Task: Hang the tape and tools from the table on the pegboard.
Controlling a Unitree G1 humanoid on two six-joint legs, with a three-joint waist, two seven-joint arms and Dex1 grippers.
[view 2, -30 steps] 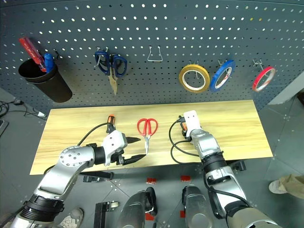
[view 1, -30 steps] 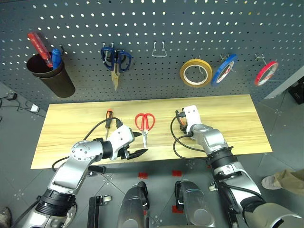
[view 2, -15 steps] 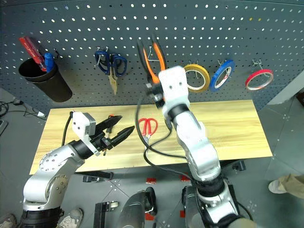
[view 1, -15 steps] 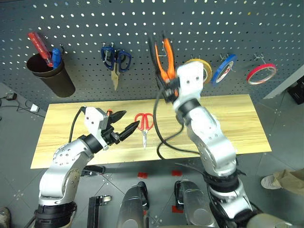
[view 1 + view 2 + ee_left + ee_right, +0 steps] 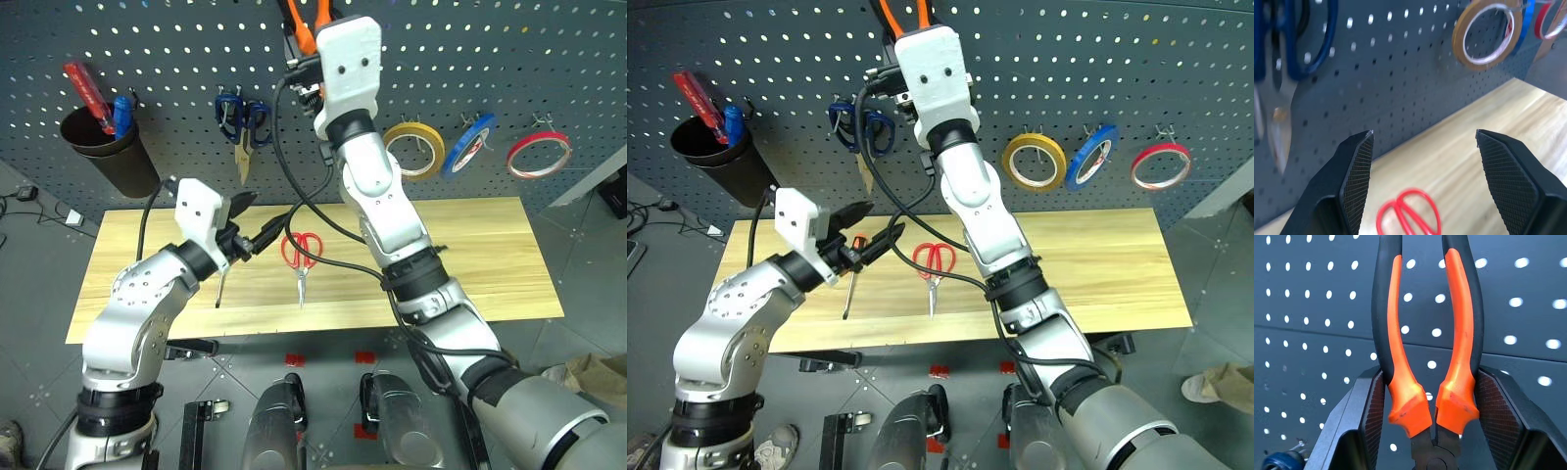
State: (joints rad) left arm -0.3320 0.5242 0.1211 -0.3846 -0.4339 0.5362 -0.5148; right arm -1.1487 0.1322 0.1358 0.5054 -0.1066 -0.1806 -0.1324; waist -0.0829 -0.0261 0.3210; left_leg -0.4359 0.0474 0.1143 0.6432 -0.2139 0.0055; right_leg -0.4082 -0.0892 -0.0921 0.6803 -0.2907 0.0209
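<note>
Black fingers of the left gripper stand apart, gripping nothing, above the light wooden table; red-handled scissors lie just below and beyond them, the slim orange-and-black screwdriver beneath its wrist. Farther off, the right gripper clamps orange-and-black-handled pliers, handles toward the grey pegboard. Right of it hangs the thin red tape ring.

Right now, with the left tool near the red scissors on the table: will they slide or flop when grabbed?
The red scissors lie flat with blades shut, so they are probably stiff, though the blades may swing open when lifted. On the smooth table they would likely slide if nudged. The thin blades probably give little to grip.
</note>
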